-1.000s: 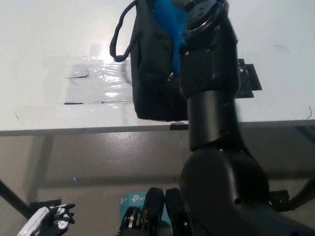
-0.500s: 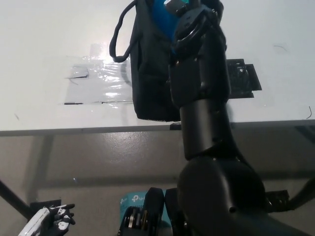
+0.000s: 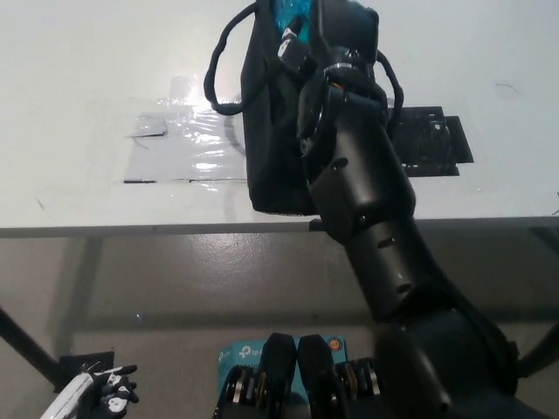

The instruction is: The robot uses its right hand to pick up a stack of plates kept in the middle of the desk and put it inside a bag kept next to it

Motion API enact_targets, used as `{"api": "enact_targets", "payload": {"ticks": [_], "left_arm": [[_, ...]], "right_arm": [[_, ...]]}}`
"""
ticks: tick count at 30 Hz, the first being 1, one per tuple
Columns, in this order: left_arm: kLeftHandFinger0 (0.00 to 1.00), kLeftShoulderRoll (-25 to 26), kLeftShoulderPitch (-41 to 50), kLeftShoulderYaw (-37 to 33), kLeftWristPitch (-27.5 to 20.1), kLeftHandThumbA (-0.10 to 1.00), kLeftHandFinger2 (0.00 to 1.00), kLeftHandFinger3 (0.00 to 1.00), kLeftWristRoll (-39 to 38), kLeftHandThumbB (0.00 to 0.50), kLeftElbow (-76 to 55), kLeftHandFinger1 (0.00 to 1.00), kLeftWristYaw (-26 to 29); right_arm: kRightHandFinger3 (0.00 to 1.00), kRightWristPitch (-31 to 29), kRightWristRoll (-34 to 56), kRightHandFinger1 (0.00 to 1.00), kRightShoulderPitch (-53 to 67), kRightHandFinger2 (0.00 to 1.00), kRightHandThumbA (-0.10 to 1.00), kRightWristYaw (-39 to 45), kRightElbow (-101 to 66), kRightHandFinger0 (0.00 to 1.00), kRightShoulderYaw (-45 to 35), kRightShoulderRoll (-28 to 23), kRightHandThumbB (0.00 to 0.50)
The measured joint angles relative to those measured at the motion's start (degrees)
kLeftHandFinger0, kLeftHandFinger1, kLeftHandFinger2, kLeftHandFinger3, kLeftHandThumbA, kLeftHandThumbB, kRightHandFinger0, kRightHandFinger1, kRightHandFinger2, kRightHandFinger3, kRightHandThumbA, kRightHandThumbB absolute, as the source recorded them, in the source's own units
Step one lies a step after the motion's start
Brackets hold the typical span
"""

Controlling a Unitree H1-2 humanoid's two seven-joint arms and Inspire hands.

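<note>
Plates show blue inside bag, beside right hand, grip hidden.

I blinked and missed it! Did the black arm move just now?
Yes. The black arm swung left across the bag, uncovering the black mat on the desk; the camera shifted slightly too.

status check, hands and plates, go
Right hand over the open black bag, fingers hidden. Blue plates showing in the bag's mouth. Left hand idle, low left below the desk. Nothing seen blocking.
</note>
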Motion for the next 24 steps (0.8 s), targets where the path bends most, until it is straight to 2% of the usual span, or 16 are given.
{"api": "enact_targets", "payload": {"ticks": [1, 2, 4, 7, 8, 9, 10, 13, 14, 15, 16, 17, 19, 20, 21, 24], "left_arm": [[0.87, 0.0, 0.0, 0.0, 0.0, -0.10, 0.89, 0.99, 0.0, 0.191, 0.0, 0.83, 0.0], [0.87, 0.0, 0.0, 0.0, 0.0, -0.10, 0.89, 0.97, 0.0, 0.184, 0.0, 0.82, 0.0], [0.83, 0.0, 0.0, 0.0, 0.0, -0.10, 0.88, 0.95, 0.0, 0.189, 0.0, 0.80, 0.0], [0.83, -0.1, 0.3, 0.0, 0.0, -0.10, 0.88, 0.95, -0.1, 0.190, -0.1, 0.80, 0.0], [0.82, -0.1, 0.4, 0.0, 0.0, -0.10, 0.87, 0.94, -0.1, 0.177, -0.1, 0.80, 0.0], [0.83, -0.1, 0.5, 0.0, 0.0, -0.10, 0.87, 0.95, 0.0, 0.175, -0.1, 0.80, 0.0], [0.83, -0.1, 0.6, -0.1, 0.0, -0.10, 0.87, 0.95, 0.0, 0.175, -0.1, 0.81, 0.0], [0.83, -0.1, 0.7, -0.1, 0.0, -0.10, 0.87, 0.95, 0.0, 0.175, -0.1, 0.81, 0.0], [0.83, -0.1, 0.7, -0.1, 0.0, -0.10, 0.87, 0.96, 0.0, 0.171, -0.1, 0.81, 0.0], [0.82, -0.1, 0.7, -0.1, 0.0, -0.10, 0.88, 0.97, 0.0, 0.168, -0.1, 0.80, 0.0], [0.82, -0.1, 0.7, -0.1, 0.0, -0.10, 0.88, 0.96, 0.0, 0.168, -0.1, 0.80, 0.0], [0.82, -0.1, 0.7, -0.1, 0.0, -0.10, 0.88, 0.96, 0.0, 0.168, -0.1, 0.80, 0.0], [0.81, -0.1, 0.7, -0.2, 0.0, -0.10, 0.88, 0.96, 0.1, 0.168, -0.1, 0.80, 0.0], [0.80, -0.1, 0.7, -0.2, 0.0, -0.10, 0.86, 0.94, 0.2, 0.162, -0.1, 0.78, 0.0], [0.79, -0.1, 0.7, -0.3, -0.1, -0.10, 0.86, 0.94, 0.2, 0.171, -0.1, 0.78, 0.0], [0.80, -0.1, 0.7, -0.4, -0.2, -0.10, 0.86, 0.95, 0.4, 0.172, -0.1, 0.79, 0.0]], "right_arm": [[0.26, 0.0, 0.5, 0.06, 0.2, 0.37, -0.10, 0.0, 0.0, 0.00, 0.7, -0.3, 0.000], [0.14, 0.0, 0.8, 0.02, 0.3, 0.33, -0.10, 0.0, 0.0, 0.00, 1.2, -0.5, 0.002], [0.18, -0.1, 1.0, 0.02, 1.1, 0.34, -0.10, -0.5, 0.1, 0.00, 2.0, -0.4, 0.001], [0.17, -0.3, 1.3, 0.02, 2.6, 0.34, -0.10, -2.0, 0.2, 0.00, 2.3, -0.2, 0.000], [0.60, -0.4, 1.4, 0.08, 2.8, 0.44, -0.10, -2.5, 0.1, 0.00, 2.4, -0.2, 0.064], [0.72, -0.4, 1.8, 0.13, 2.9, 0.51, -0.10, -3.0, 0.2, 0.00, 2.1, -0.1, 0.044], [0.78, -0.5, 2.1, 0.14, 3.0, 0.53, -0.10, -3.7, 0.3, 0.00, 1.6, 0.1, 0.044], [0.78, -0.9, 3.1, 0.15, 3.5, 0.53, -0.10, -5.5, 0.7, 0.00, 0.4, 0.5, 0.036], [0.81, -1.0, 3.3, 0.16, 3.7, 0.55, -0.10, -6.1, 0.8, 0.00, 0.3, 0.6, 0.006], [1.00, -1.1, 3.6, 0.56, 3.7, 0.99, 0.19, -6.5, 0.8, 0.30, 0.0, 0.6, 0.039], [1.00, -1.1, 3.9, 0.68, 3.8, 0.95, 0.31, -6.8, 0.8, 0.47, -0.5, 0.8, 0.042], [1.00, -1.1, 4.0, 0.66, 3.8, 0.76, 0.36, -7.1, 0.7, 0.54, -1.2, 1.0, 0.038], [1.00, -1.2, 4.2, 0.61, 3.8, 0.64, 0.36, -7.6, 0.7, 0.56, -3.6, 1.7, 0.032], [1.00, -1.2, 4.2, 1.00, 3.8, 1.00, 0.77, -7.8, 0.7, 1.00, -4.1, 1.9, 0.296], [1.00, -1.2, 4.1, 1.00, 3.8, 1.00, 0.97, -7.8, 0.7, 1.00, -4.5, 2.0, 0.492], [1.00, -1.3, 1.8, 1.00, 3.4, 1.00, 1.00, -6.0, 0.3, 1.00, -7.0, 2.4, 0.500]]}}
